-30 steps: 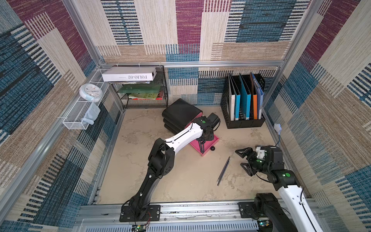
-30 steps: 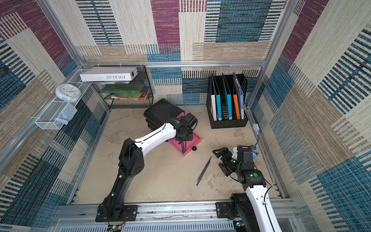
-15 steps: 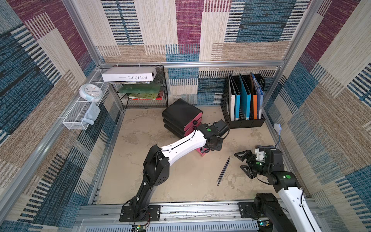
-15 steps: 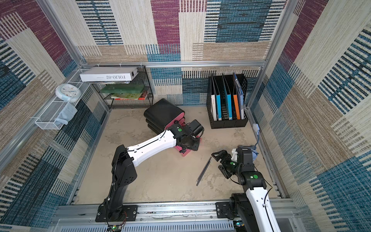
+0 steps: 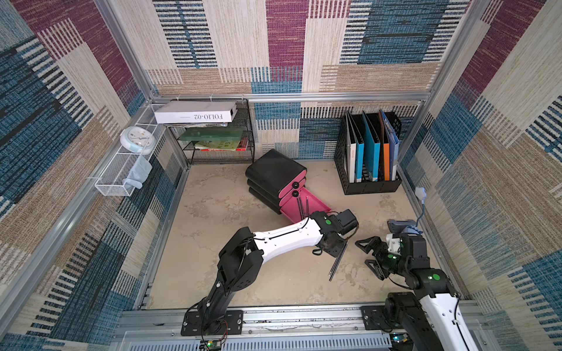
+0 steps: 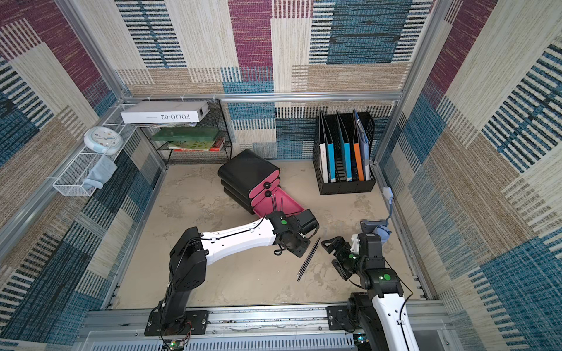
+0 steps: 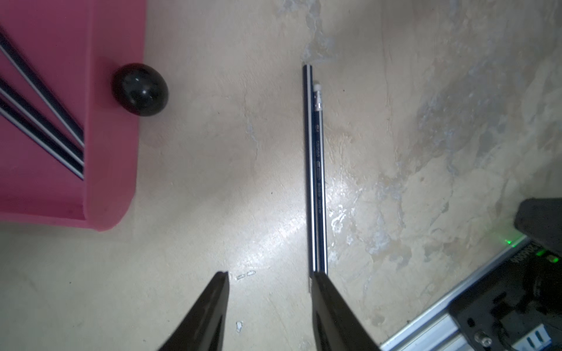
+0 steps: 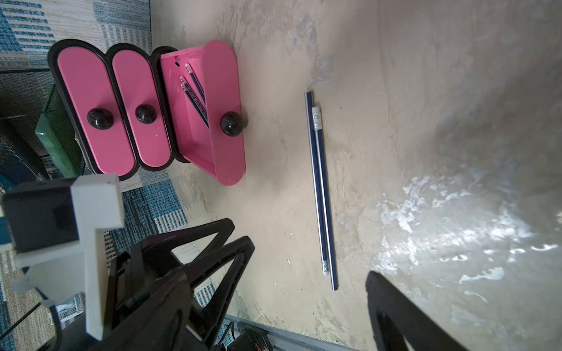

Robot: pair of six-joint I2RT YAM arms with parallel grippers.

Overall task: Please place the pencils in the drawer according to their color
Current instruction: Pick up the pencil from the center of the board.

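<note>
While we judge the sorting near its end, bench [image 5: 213,243]: two loose pencils [image 7: 316,182], both dark, lie side by side, touching.
Drawer unit [image 5: 273,170]: we see the upper two drawers shut and the bottom drawer [image 8: 225,91] pulled out, holding three stowed pencils [image 8: 197,101], also dark.
File rack [image 5: 369,185]: well apart, no obstacle.
Right gripper [image 5: 362,252]: jaws apart, empty, near the pair.
Left gripper [image 7: 270,275]: jaws apart, empty, one finger over the pair's end.

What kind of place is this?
Probably a mock office corner in a robot test booth: file rack with folders, mesh shelf with books, carpet-tiled walls on metal framing.
</note>
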